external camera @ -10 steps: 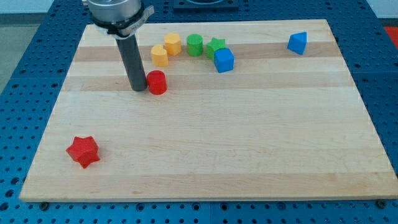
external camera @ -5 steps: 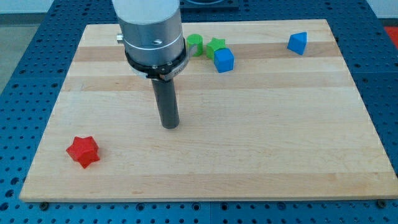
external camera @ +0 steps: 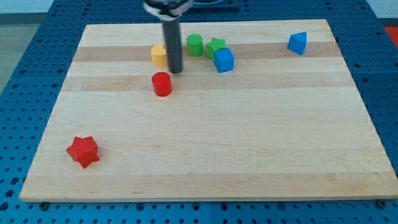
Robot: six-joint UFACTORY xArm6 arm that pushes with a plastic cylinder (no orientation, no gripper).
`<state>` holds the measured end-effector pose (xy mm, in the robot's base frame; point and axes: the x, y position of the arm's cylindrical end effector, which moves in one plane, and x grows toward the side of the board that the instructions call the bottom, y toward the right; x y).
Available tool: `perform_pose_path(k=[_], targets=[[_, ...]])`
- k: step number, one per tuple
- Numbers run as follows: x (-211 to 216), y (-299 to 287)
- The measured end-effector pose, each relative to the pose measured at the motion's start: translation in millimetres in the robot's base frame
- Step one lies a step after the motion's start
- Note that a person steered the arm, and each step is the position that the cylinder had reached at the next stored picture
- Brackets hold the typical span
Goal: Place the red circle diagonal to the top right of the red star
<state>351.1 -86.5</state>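
The red circle (external camera: 162, 84) is a short red cylinder standing on the wooden board (external camera: 249, 137), left of centre in its upper part. The red star (external camera: 83, 151) lies near the board's bottom left corner, far down and to the left of the circle. My tip (external camera: 176, 70) is the lower end of a dark rod. It stands just above and right of the red circle, a small gap apart, and right beside a yellow block (external camera: 159, 55).
A green cylinder (external camera: 195, 44), a green star (external camera: 215, 45) and a blue cube (external camera: 224, 60) cluster right of my rod near the top. A second blue block (external camera: 298, 42) sits at the top right. The rod hides what is behind it.
My tip went from left of the red circle down to the board's middle, then back up to just above and right of the circle. The circle sits slightly lower and further right than before.
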Motion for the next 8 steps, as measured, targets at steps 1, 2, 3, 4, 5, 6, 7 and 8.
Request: perform_pose_path(k=[1,2,3,4,5,6,7,8], targets=[[16,-24],[42,-37],[75,-51],[109,-63],[93,-57],[8,-32],[10,-6],[29,-4]])
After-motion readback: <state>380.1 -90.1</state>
